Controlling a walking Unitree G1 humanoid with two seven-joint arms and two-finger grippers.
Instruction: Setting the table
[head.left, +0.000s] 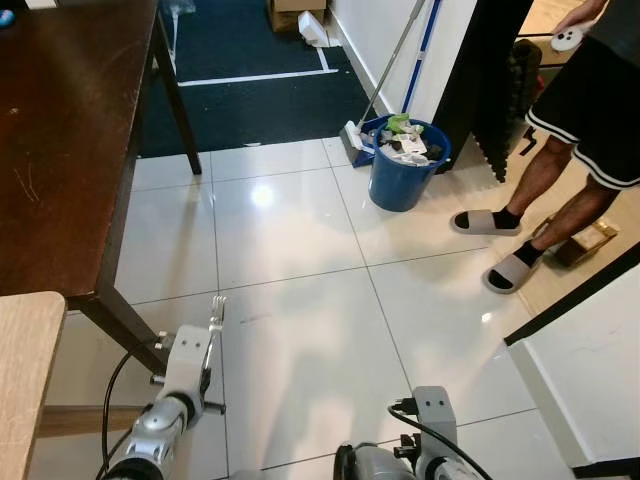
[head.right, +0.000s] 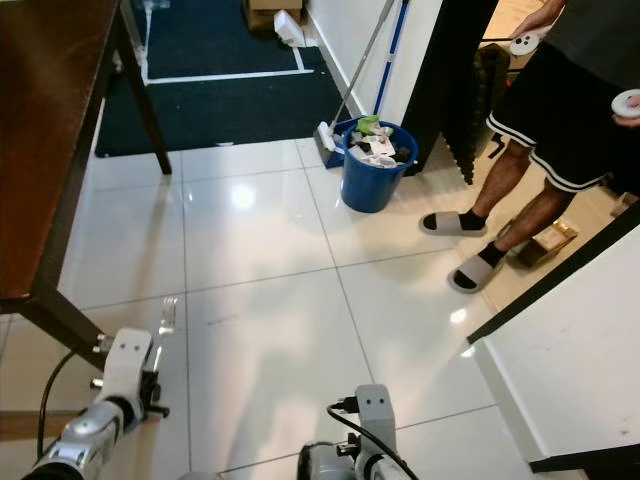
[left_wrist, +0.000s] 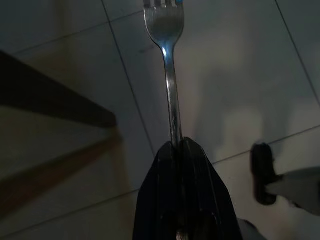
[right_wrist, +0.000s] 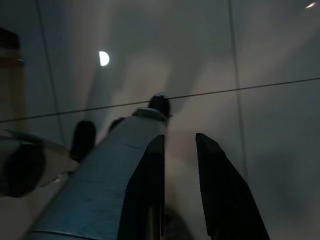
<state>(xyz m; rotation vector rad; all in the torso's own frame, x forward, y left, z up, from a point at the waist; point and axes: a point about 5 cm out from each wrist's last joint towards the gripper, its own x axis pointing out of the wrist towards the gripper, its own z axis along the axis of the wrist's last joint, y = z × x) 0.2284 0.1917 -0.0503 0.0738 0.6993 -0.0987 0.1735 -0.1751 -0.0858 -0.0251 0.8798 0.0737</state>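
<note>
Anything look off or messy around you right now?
Only the blue bucket by the wall, heaped with rubbish above its rim. The fork sits straight in the left gripper; nothing is spilled on the tiles.

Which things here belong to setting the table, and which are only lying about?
For the job:
- silver metal fork, held in the left gripper
- dark brown wooden table

Lying about:
- blue round bucket of rubbish
- broom
- cardboard box
</note>
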